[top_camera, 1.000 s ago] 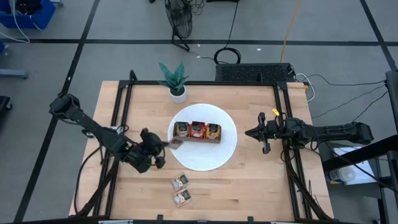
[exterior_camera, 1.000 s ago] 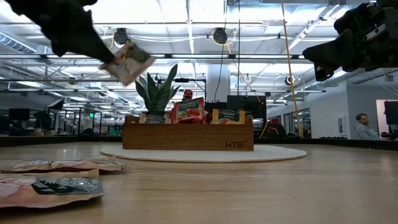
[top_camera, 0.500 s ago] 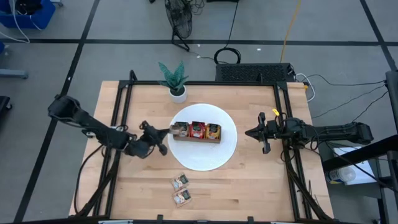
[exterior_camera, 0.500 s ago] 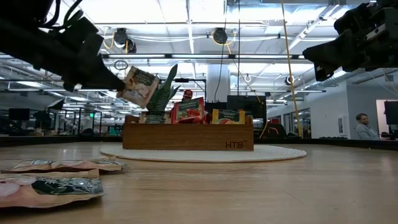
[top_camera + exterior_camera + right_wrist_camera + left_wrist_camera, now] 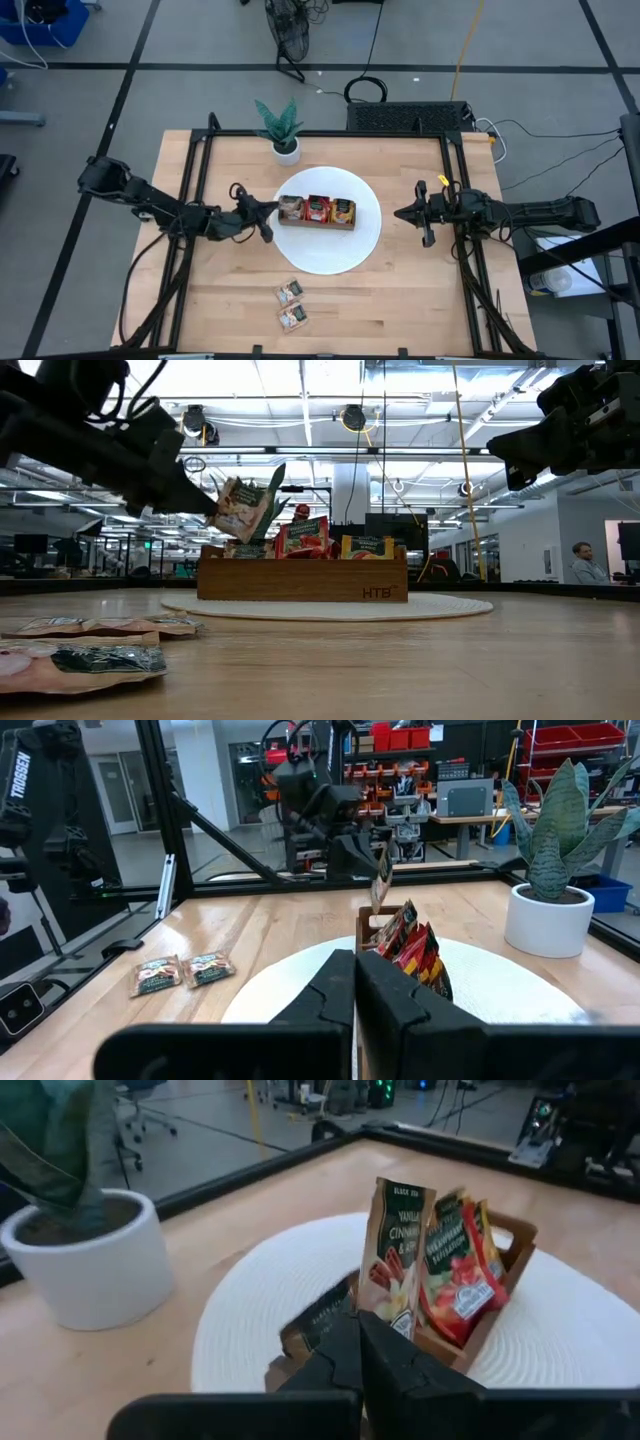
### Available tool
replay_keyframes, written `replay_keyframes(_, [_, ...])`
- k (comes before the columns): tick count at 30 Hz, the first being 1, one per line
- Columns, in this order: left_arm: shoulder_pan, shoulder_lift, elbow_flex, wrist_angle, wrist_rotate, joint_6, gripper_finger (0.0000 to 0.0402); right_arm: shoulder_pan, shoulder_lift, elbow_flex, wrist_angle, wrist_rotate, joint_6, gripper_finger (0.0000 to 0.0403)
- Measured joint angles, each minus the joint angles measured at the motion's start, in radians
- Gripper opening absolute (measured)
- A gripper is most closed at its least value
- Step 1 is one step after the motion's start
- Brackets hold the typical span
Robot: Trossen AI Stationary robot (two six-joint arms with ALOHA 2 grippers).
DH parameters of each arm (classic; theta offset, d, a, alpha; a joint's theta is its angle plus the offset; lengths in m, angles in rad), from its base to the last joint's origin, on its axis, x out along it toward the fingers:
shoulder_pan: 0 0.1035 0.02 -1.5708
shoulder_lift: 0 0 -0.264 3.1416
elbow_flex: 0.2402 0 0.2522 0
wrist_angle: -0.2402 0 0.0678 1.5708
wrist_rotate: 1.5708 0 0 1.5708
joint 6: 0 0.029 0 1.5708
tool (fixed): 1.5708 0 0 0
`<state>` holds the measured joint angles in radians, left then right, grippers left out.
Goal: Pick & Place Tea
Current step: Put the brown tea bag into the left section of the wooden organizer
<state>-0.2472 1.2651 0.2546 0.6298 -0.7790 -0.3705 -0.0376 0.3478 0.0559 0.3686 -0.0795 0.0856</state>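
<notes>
left gripper [image 5: 268, 206] holds a beige sachet [image 5: 240, 509] over the tray's [image 5: 302, 578] left end

jaws clamped on the sachet, tilted above the left compartment; right gripper [image 5: 400, 213] waits past the plate [image 5: 365, 240], jaws together; two sachets [image 5: 291, 305] lie on the surface [image 5: 400, 300]

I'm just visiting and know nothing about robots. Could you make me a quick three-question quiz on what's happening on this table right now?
1. True or false: the left gripper holds a tea sachet above the wooden tray's left end.
2. How many sachets lie loose on the bare table?
3. Which does the tray stand on: A) a white round mat, B) bare wood, C) a plant pot?

Key: 1 true; 2 two; 3 A. The right gripper waits shut, off the mat's right side.
</notes>
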Motion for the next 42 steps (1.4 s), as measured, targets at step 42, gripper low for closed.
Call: replay_keyframes(42, [0.109,0.069,0.132,-0.03,0.192,0.107,0.011,0.0,0.001,0.0,0.0,0.0,0.0,0.0004])
